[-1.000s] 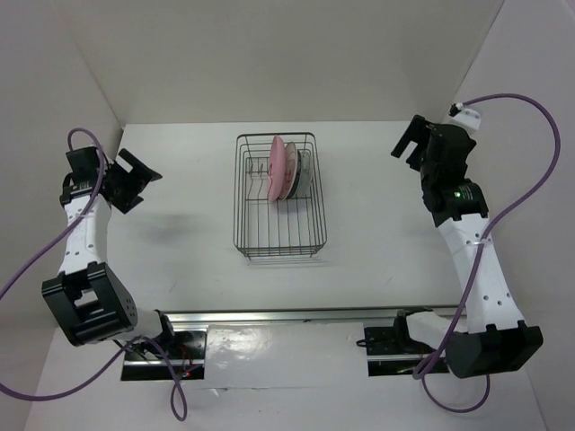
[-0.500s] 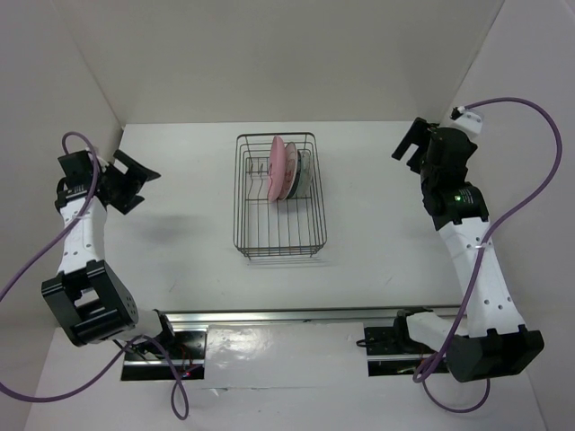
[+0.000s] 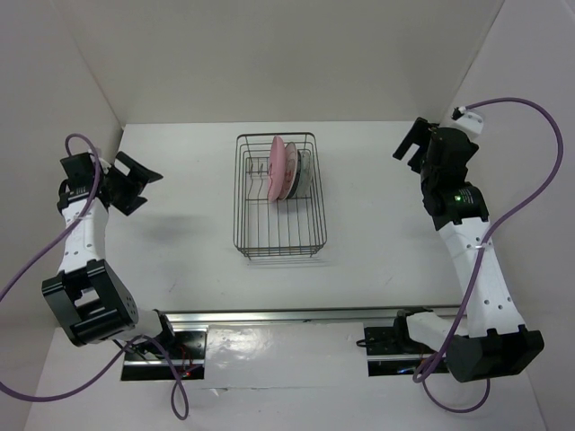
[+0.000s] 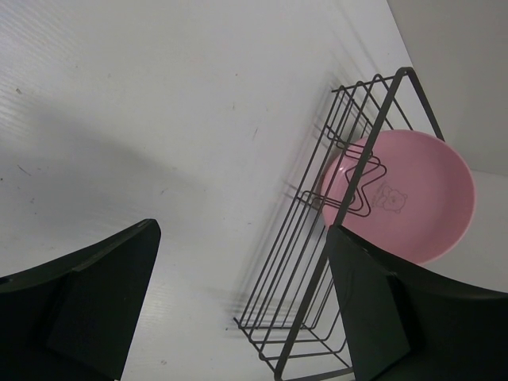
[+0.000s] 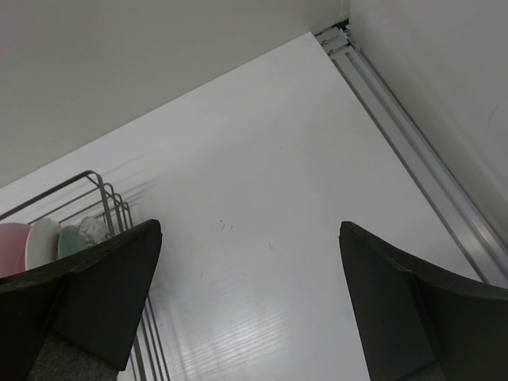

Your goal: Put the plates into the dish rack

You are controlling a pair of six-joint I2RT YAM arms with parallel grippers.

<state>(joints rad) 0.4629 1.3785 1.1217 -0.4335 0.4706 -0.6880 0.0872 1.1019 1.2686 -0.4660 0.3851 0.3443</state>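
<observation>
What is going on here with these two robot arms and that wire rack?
Nothing is being handled at this moment. The plates stand on edge at the far end of the dish rack, with the pink plate leftmost in the overhead view. The left gripper and right gripper are both open and empty, held well off to either side of the rack.

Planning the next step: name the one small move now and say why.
Probably just settle both arms at rest: the plates stand on edge in the dish rack, none lies outside it, and the left pincer and right pincer hang open, empty, well clear.
</observation>
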